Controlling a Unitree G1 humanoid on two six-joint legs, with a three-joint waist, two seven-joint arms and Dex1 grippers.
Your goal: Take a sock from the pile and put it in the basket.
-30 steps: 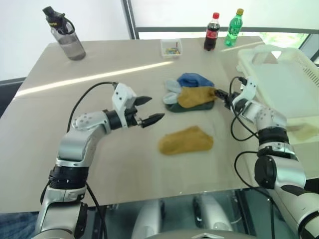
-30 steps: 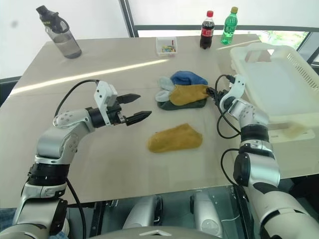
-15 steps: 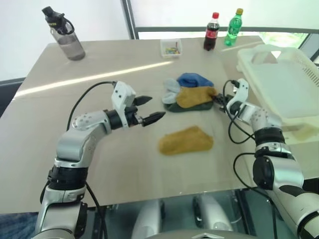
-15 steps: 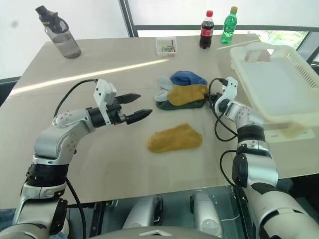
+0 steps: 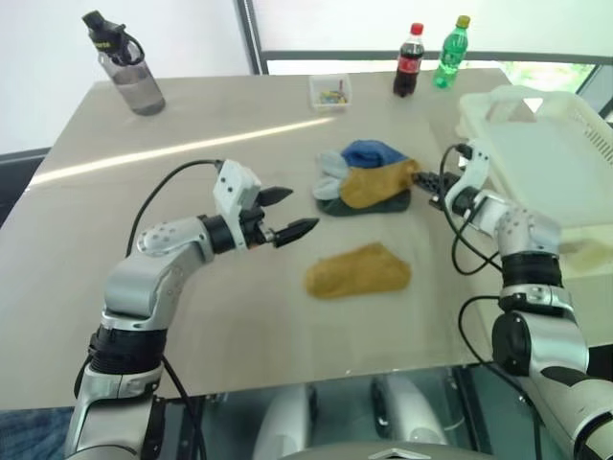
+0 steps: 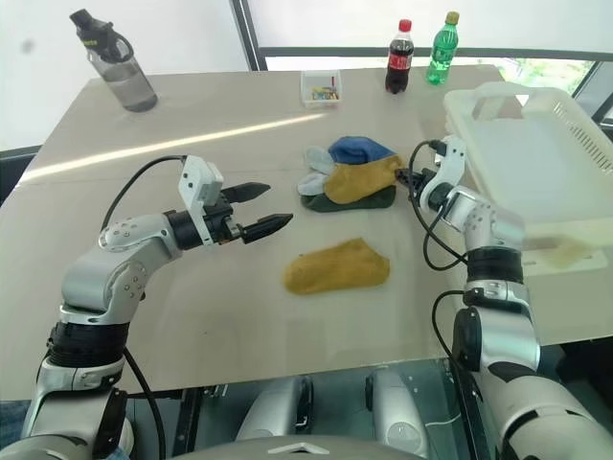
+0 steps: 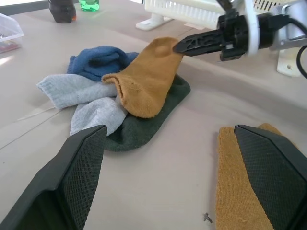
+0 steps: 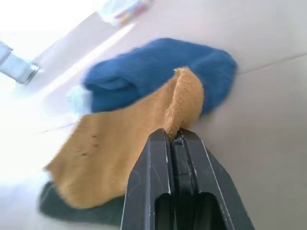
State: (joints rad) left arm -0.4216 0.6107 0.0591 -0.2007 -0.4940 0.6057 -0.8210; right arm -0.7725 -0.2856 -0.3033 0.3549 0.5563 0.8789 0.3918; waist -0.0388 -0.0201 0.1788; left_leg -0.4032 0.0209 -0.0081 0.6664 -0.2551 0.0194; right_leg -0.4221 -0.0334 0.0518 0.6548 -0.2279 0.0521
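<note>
Grip: right gripper (image 5: 428,182) has just closed and now pinches the toe edge of the sock (image 5: 375,185).
Sock: its pinched corner lifts off the pile (image 5: 359,179) (table centre), rest draped there.
Basket (image 5: 551,153): at three o'clock of the pile.
Left gripper (image 5: 284,213): fingers apart, idle at nine o'clock.
Meaning: we judge that lifting clear comes next.

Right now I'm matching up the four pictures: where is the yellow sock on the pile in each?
Left eye view: yellow sock right of centre, atop the pile.
Right eye view: just right of centre.
Left wrist view: draped over the dark green sock.
Right wrist view: pinched by the fingers of the right gripper.
Shared landmark: the blue sock touching it.
</note>
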